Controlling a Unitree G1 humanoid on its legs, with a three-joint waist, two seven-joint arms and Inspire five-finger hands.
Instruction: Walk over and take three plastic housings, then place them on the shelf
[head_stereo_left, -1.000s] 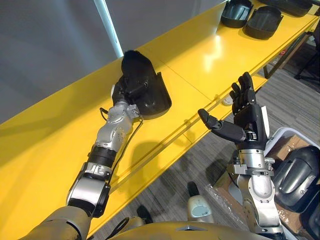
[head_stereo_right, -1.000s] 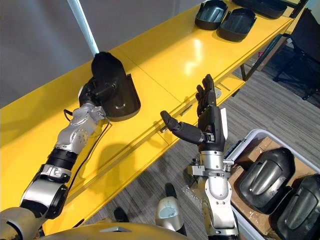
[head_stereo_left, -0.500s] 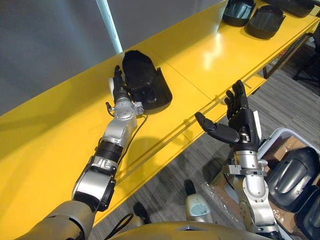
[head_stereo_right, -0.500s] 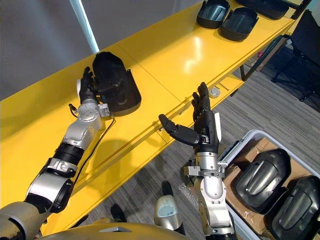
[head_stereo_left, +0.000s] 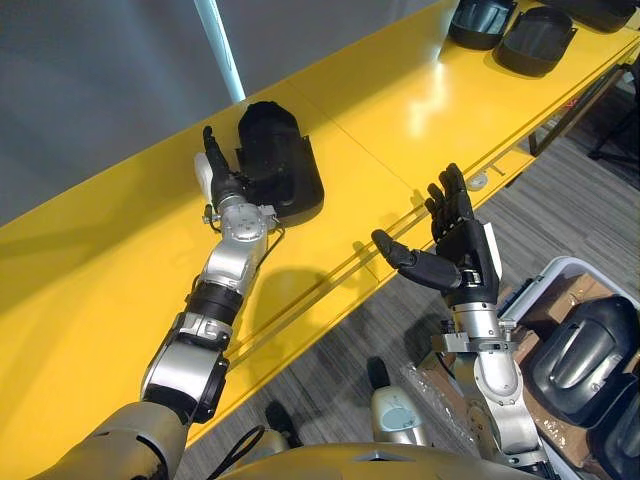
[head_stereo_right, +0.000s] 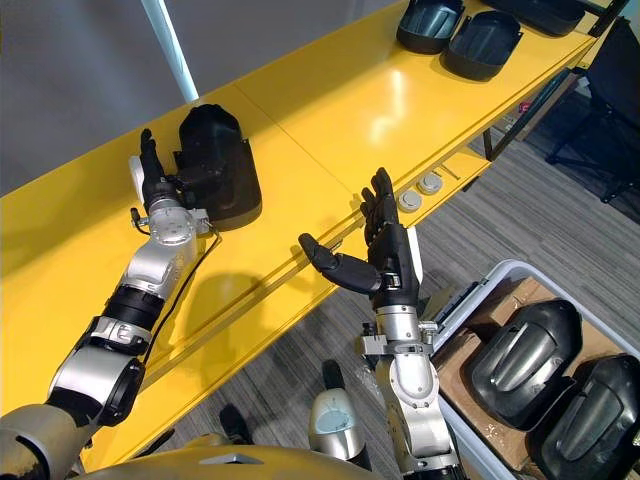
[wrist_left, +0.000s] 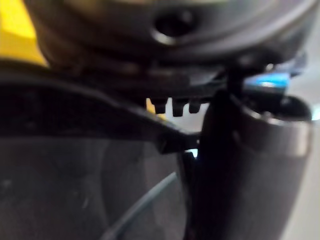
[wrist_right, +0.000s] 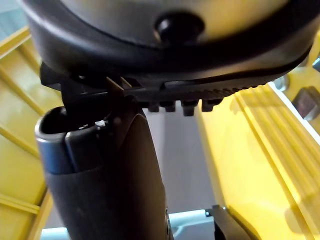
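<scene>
Left eye view: the left hand (head_stereo_left: 218, 178) stands upright on the yellow shelf (head_stereo_left: 400, 100), fingers straight and apart, clamped on nothing. The black plastic housing (head_stereo_left: 275, 160) lies just beside it on its thumb side, perhaps touching the thumb; I cannot tell for sure. The right hand (head_stereo_left: 458, 250) hovers empty past the shelf's front edge, well apart from that housing, fingers spread and thumb out. Two more housings (head_stereo_right: 485, 42) sit at the shelf's far end, well beyond the right hand's fingertips, and others (head_stereo_right: 525, 358) lie in a bin (head_stereo_left: 565, 268) below and outside the right hand. The housing looks like a stiff moulded shell, hollow and probably light, so weight should be no trouble. Its glossy, rounded back looks slippery, and fingers laid flat on it would likely slide. The better hold seems to be the raised side wall nearest the left hand: thumb over the rim into the hollow, fingers down the outer face, squeezed moderately to avoid flexing the thin wall.
</scene>
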